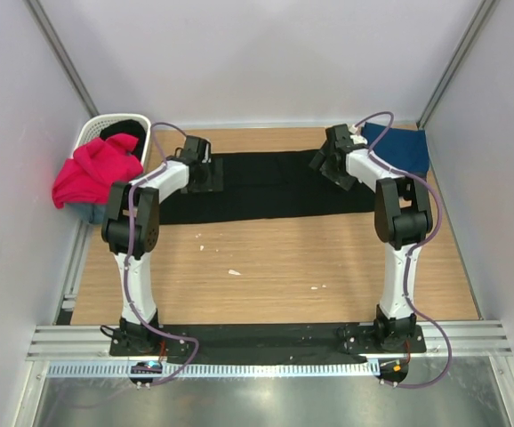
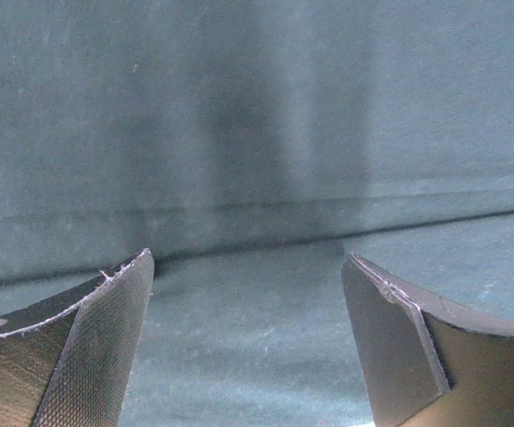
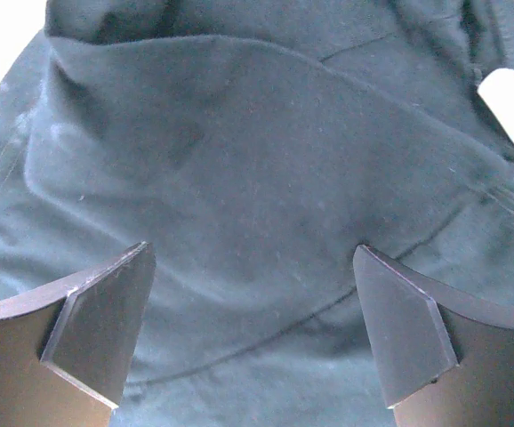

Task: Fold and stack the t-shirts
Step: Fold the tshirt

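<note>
Now the black t-shirt (image 1: pixel 266 187) lies spread across the surface (image 1: pixel 275 267) toward twelve o'clock, with the left hand (image 2: pixel 248 276) and right hand (image 3: pixel 252 262) open over it. Both should pinch matching edges and lift evenly to fold.

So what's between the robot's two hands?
The black t-shirt, lying flat on the table, fills the stretch between the left hand and the right hand. The top view shows it.
</note>
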Tool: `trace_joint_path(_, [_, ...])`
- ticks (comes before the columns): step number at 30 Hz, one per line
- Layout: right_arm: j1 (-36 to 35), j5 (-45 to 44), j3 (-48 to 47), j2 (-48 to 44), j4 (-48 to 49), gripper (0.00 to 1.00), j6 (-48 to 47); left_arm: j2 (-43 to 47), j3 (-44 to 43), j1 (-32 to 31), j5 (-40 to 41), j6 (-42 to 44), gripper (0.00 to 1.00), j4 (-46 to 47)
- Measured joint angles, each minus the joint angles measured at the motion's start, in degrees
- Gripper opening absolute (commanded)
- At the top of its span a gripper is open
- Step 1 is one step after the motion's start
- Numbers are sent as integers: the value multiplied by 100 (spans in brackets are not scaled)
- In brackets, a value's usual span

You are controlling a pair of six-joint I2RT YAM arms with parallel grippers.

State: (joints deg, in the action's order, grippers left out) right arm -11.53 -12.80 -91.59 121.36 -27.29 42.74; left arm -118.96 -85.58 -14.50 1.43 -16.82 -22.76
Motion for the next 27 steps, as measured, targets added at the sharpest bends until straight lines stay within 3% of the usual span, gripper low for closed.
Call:
trace_joint_path(8, [-83, 24, -223, 245, 26, 100, 76, 140, 273, -20, 310, -448, 85, -20])
trace_joint_path(16, [-350, 37, -909, 697, -9, 100, 57, 1532, 2076, -90, 564, -1193, 84, -264])
trace_joint_path(21, [-529, 81, -1554, 1108, -72, 100, -74, 2339, 2994, -487, 678, -1609, 84, -505])
trace_joint_path(27, [-649, 162, -2815, 1860, -328, 100, -299, 2723, 3397, -1180, 713, -1954, 84, -680])
